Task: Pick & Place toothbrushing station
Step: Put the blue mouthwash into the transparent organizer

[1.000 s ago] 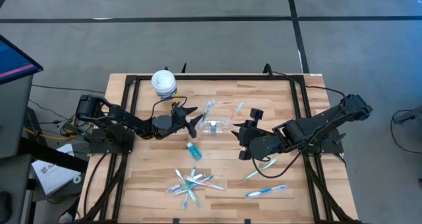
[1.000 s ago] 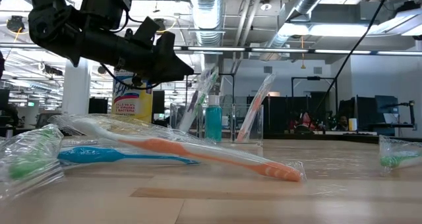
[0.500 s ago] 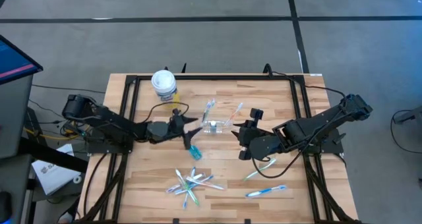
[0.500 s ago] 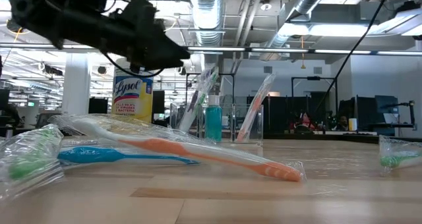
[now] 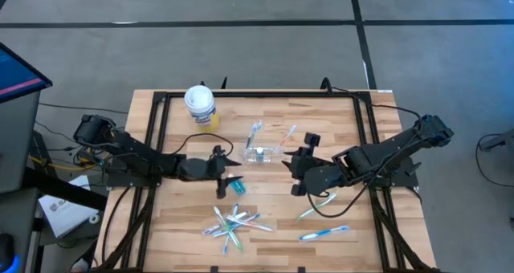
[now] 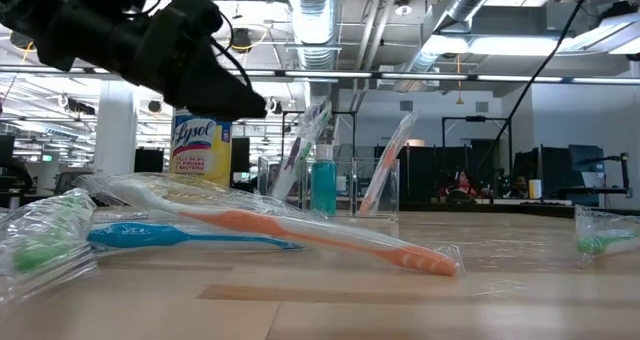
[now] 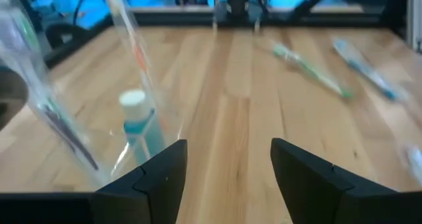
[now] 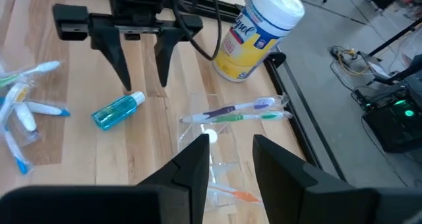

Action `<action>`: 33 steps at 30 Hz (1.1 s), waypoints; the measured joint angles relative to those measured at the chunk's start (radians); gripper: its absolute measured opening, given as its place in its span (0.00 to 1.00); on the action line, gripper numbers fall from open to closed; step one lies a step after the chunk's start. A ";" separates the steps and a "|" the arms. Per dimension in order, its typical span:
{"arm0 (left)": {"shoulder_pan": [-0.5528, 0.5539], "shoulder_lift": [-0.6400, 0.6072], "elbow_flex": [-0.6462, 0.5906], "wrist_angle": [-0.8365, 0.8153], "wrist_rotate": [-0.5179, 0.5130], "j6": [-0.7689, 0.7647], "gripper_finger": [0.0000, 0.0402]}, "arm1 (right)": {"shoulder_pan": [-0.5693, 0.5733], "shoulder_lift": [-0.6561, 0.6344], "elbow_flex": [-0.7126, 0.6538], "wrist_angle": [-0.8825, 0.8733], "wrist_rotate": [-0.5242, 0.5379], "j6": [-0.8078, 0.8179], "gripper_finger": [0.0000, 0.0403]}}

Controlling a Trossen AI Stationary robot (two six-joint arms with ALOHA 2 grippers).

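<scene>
A small clear cup [image 5: 261, 153] stands mid-table with wrapped toothbrushes [image 8: 232, 111] leaning in it. A small teal bottle [image 5: 236, 186] with a white cap lies on its side on the wood just to the near side of the cup, also in the right wrist view. My left gripper [image 5: 229, 179] hovers open beside this bottle, fingers pointing toward the table's right, nothing between them [image 7: 227, 174]. My right gripper [image 5: 295, 165] hangs open above the table to the right of the cup, touching nothing [image 8: 231, 161]. More wrapped toothbrushes [image 5: 234, 222] lie in a pile near the front.
A white tub with a yellow label [image 5: 200, 104] stands at the far left. A green toothbrush [image 5: 313, 207] and a blue one [image 5: 324, 233] lie near the front right. A black frame [image 5: 257, 95] borders the tabletop. Bare wood lies between the cup and the pile.
My left gripper has swung from beside the cup toward the table's near edge, ending by the teal bottle, and has tipped closer to level. It has stayed open. Cup, bottle and toothbrushes have not moved.
</scene>
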 joint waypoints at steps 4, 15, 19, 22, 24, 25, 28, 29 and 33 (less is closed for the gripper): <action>0.000 0.000 0.000 -0.082 0.001 0.000 0.53 | 0.000 0.000 0.000 0.000 -0.005 0.000 0.27; 0.003 0.000 0.000 -0.135 0.078 0.128 0.53 | -0.002 0.000 0.000 0.000 -0.005 -0.003 0.27; 0.041 0.000 0.000 -0.171 0.157 0.154 0.51 | -0.002 0.000 0.000 0.000 -0.005 -0.003 0.27; 0.085 0.000 0.000 -0.237 0.191 0.153 0.49 | -0.002 0.000 0.000 0.000 -0.005 -0.003 0.27; 0.115 0.000 0.000 -0.260 0.224 0.153 0.48 | -0.002 0.000 0.000 0.000 -0.005 -0.003 0.27; 0.128 0.000 0.000 -0.267 0.247 0.153 0.47 | -0.002 0.000 0.000 0.000 -0.005 -0.003 0.27; 0.163 0.000 0.000 -0.281 0.307 0.170 0.46 | -0.002 0.000 0.000 0.000 -0.005 -0.003 0.27; 0.171 0.000 0.000 -0.289 0.317 0.184 0.45 | -0.002 0.000 0.000 0.000 -0.005 -0.003 0.27; 0.192 0.000 0.000 -0.312 0.343 0.259 0.45 | -0.002 0.000 0.000 0.000 -0.005 -0.003 0.27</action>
